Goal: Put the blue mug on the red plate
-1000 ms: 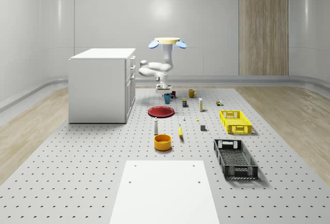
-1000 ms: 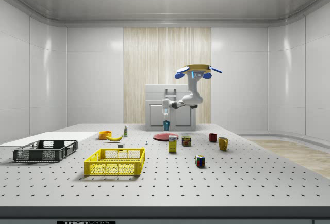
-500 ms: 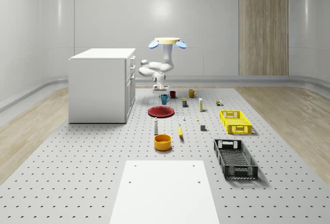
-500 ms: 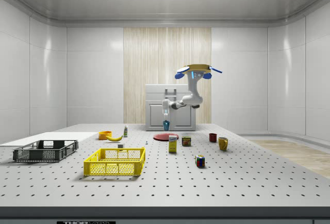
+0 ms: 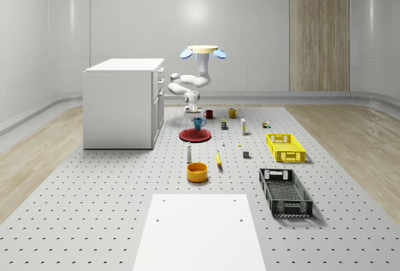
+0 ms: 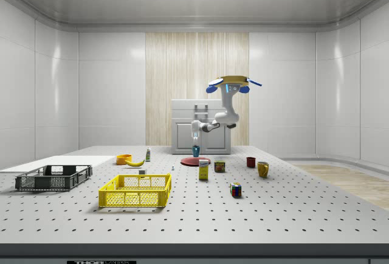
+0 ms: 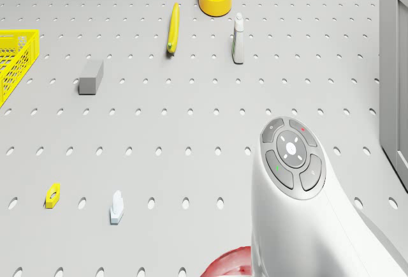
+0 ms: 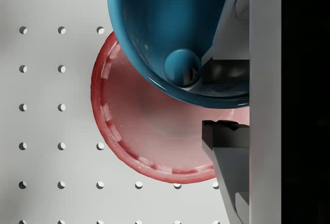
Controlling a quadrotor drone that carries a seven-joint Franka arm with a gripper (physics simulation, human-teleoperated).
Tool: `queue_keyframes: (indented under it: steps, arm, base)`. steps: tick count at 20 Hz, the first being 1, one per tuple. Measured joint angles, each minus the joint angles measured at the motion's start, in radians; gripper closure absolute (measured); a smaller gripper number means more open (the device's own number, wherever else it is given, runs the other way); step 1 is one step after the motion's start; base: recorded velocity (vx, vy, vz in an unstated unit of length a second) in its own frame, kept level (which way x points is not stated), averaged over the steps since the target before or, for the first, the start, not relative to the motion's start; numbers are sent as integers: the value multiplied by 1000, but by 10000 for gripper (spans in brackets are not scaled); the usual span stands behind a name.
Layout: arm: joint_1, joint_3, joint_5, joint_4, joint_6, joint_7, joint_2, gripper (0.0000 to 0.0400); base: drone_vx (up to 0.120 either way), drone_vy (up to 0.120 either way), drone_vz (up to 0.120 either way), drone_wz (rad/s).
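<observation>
Wrist view: claw point(image 8: 227, 97) pinches the mug point(image 8: 170, 22) by its rim, held above the plate point(image 8: 149, 131). Drone point(image 5: 203, 50) hovers behind. Mug looks rigid, glossy, probably slippery; rim wall seems the best hold.

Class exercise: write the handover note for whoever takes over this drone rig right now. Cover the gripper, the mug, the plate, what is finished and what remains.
Drone: hovering over the far end of the table, beside the white cabinet.
Gripper: shut on the blue mug, holding it by the rim.
Blue mug: off the table, over the red plate, not touching it.
Done: mug picked up and carried over the plate.
Left: lower the mug onto the plate, open the fingers, pull the arm back.
</observation>
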Motion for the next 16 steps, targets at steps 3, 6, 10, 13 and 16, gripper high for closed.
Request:
queue_keyframes:
  steps: [3,6,10,13,16]
  arm:
    - [4,-18,-15,14,12,-14,0,300]
    - [1,-45,-39,29,25,-21,2,300]
    - [-5,-74,-65,45,40,-25,6,300]
    - [-8,-88,-77,53,46,-27,9,254]
    - [-9,-93,-82,56,48,-28,10,120]
  base:
    - [0,0,0,0]
    - [0,0,0,0]
    - [0,0,0,0]
    - [0,0,0,0]
    - [0,0,0,0]
